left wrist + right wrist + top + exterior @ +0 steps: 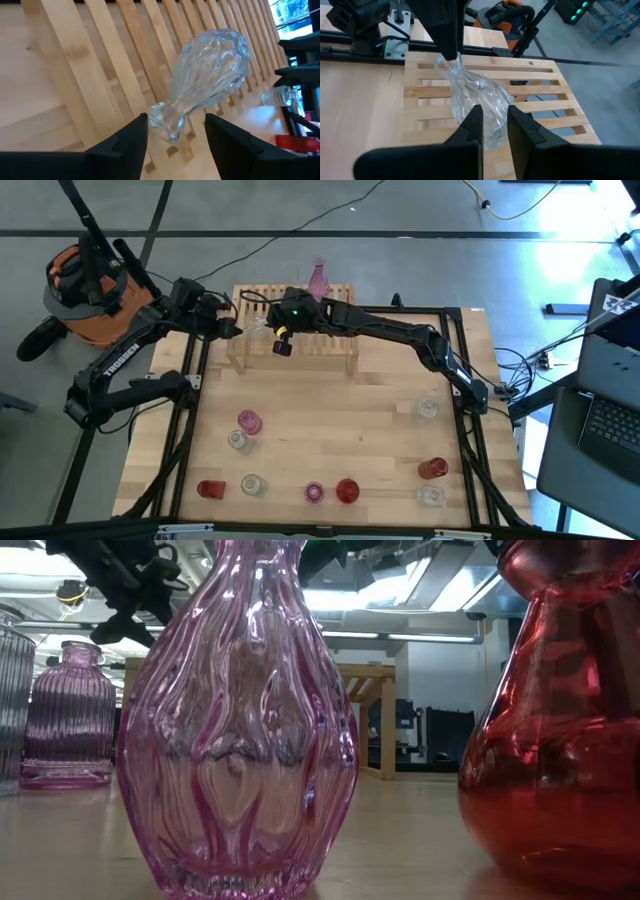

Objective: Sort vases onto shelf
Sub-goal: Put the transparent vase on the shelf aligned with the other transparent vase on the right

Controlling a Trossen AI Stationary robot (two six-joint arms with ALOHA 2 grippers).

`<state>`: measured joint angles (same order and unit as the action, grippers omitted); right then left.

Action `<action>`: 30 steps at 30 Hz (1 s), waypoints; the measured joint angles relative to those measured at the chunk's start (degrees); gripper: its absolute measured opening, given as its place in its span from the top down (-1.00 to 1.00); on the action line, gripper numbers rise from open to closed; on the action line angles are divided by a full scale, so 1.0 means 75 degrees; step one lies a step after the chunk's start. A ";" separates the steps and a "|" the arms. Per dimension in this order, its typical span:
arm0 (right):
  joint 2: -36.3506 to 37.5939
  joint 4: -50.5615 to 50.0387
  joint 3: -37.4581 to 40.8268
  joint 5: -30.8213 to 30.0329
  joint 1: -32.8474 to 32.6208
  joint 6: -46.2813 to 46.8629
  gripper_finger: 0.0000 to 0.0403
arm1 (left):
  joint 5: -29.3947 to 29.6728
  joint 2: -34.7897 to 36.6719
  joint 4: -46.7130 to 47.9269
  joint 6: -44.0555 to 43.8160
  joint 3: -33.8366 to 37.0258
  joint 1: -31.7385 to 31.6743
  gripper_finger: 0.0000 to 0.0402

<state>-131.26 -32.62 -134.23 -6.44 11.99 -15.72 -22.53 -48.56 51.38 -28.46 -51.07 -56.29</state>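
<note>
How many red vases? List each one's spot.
3 red vases in the high view: one bottom left, one bottom centre beside a pink vase, one lower right. Some may be hidden.

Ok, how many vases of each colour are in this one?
Clear vases: 5
Pink vases: 3
Red vases: 3
Total: 11
</note>
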 joint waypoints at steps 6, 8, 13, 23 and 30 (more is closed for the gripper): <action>-0.0003 -0.0009 0.0000 -0.0213 0.0003 -0.0172 0.80 | -0.0217 0.0000 0.0214 -0.0463 0.0000 0.0000 0.05; -0.0003 -0.0033 0.0000 -0.0236 0.0003 -0.0204 0.80 | -0.0150 0.0000 0.0366 -0.0592 0.0000 0.0003 0.05; -0.0006 -0.0064 0.0003 -0.0421 0.0003 -0.0362 0.80 | -0.0113 0.0000 0.0473 -0.0969 0.0000 0.0028 0.05; -0.0131 0.0030 0.0003 -0.0867 0.0065 -0.0374 0.80 | -0.0096 0.0067 0.0075 -0.1780 0.0000 0.0283 0.05; -0.0418 0.0162 0.0005 -0.0749 0.0114 -0.0376 0.80 | -0.0020 0.0064 -0.0108 -0.2185 0.0000 0.0517 0.05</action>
<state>-134.40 -31.41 -134.20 -12.05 12.84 -18.54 -22.67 -48.07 50.57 -44.84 -51.07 -52.41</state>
